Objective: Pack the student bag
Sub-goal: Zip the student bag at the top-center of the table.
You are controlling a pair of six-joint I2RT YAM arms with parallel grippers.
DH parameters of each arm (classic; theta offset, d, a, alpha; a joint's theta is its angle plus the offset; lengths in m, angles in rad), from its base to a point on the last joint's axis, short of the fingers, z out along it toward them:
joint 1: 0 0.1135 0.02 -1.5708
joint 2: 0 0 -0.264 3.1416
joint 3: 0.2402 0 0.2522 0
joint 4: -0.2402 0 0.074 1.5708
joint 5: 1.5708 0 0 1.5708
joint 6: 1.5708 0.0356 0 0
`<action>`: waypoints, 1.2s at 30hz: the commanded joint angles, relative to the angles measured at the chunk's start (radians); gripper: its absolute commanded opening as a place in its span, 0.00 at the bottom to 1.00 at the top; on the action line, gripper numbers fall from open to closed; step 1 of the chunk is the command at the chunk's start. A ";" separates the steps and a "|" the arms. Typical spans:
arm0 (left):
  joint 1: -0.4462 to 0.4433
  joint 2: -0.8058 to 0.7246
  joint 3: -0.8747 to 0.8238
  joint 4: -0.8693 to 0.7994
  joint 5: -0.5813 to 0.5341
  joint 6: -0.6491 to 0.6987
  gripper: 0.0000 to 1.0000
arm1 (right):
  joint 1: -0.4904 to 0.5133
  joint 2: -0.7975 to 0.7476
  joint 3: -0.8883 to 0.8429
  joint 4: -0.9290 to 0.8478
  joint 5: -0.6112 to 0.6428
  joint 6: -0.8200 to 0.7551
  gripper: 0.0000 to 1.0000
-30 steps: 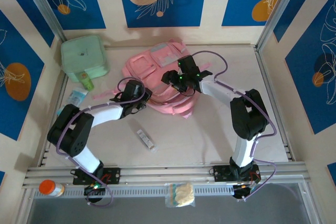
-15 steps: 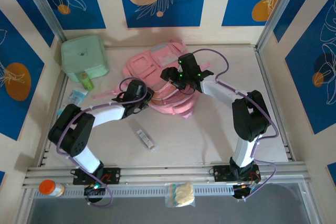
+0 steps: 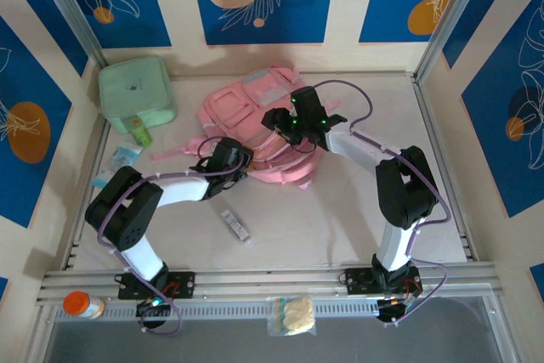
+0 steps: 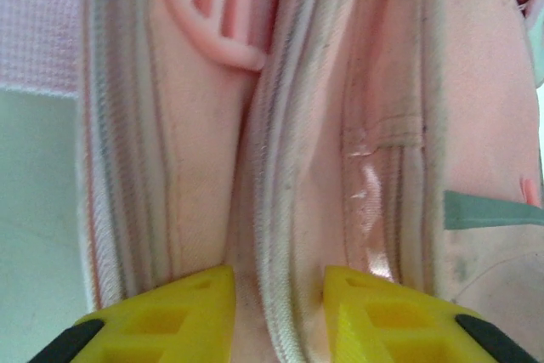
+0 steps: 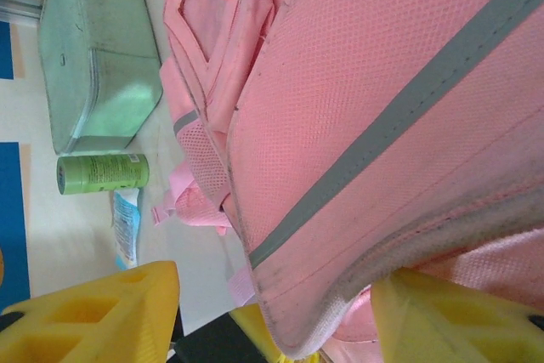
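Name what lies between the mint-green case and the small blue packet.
A green bottle standing upright, clearest in the right wrist view.

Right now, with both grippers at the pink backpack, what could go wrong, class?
1. The left gripper pinches only a narrow seam fold of the student bag; a pull could let it slip free.
2. The right gripper straddles a flap edge with a gap beside one finger; the flap may drop.
3. The green tube and blue packet are near the bag's straps; dragging the bag might sweep them away.
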 commanded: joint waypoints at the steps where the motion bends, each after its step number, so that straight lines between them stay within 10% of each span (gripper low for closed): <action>1: -0.029 -0.003 -0.029 -0.004 -0.058 -0.112 0.33 | 0.001 -0.038 -0.009 0.065 0.015 0.011 0.61; 20: -0.031 0.022 0.110 0.023 -0.119 -0.063 0.00 | 0.000 -0.074 -0.024 -0.022 0.028 -0.067 0.61; 36: -0.018 -0.061 0.140 -0.025 -0.095 0.021 0.00 | 0.123 -0.269 -0.169 -0.302 0.041 -0.469 0.47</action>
